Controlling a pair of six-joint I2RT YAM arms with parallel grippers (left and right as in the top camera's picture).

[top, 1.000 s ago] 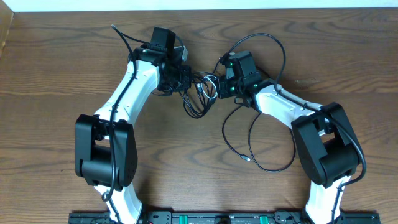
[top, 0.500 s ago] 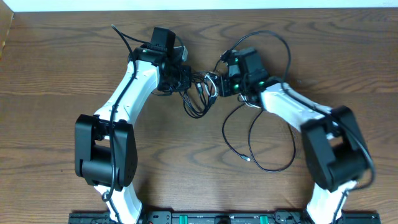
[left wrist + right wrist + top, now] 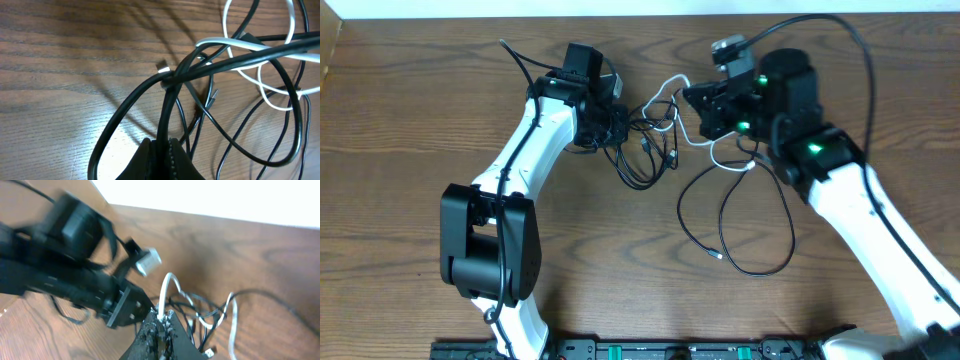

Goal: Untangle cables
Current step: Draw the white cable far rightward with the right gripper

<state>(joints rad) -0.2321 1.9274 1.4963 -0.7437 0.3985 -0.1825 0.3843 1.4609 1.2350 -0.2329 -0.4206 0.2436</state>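
A knot of black cables [image 3: 645, 150] lies on the wooden table between my two arms. My left gripper [image 3: 620, 128] is shut on a black cable [image 3: 167, 107] at the left of the knot. My right gripper [image 3: 688, 100] is shut on the white cable [image 3: 665, 90] and holds it lifted above the table; the white cable [image 3: 166, 287] rises from its jaws and loops back down into the tangle [image 3: 210, 317]. In the left wrist view the white cable [image 3: 235, 44] crosses over the black strands. A second black cable [image 3: 725, 225] loops to the front right.
The table's far edge meets a white wall [image 3: 640, 8]. The thick black wire of the right arm [image 3: 860, 50] arcs above that arm. The left arm's body [image 3: 535, 130] lies along the table's left half.
My right gripper has risen and moved up and right, pulling the white cable out of the knot into a raised loop. The left gripper has stayed put on the black cable.
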